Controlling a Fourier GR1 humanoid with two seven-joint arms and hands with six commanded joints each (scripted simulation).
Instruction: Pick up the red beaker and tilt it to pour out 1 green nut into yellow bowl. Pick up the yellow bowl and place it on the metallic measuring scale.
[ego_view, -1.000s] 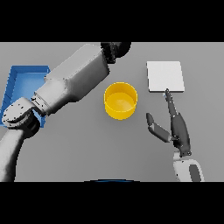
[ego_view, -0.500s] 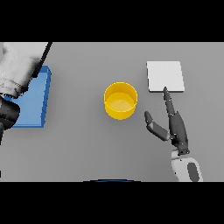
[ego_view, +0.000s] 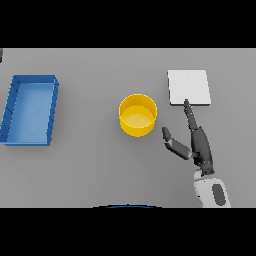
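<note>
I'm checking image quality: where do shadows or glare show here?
Head view: lighting is flat and even; no glare on the yellow bowl, the white scale or the blue tray; no clear cast shadow under the right hand.

Setting: bare test bench, laboratory-like. Evidence: plain grey tabletop (ego_view: 90, 170) with no furnishings; yellow bowl (ego_view: 137, 115) at centre; flat square metallic measuring scale (ego_view: 188, 87) just right of the bowl; blue rectangular tray (ego_view: 31, 110) well left of it.
</note>
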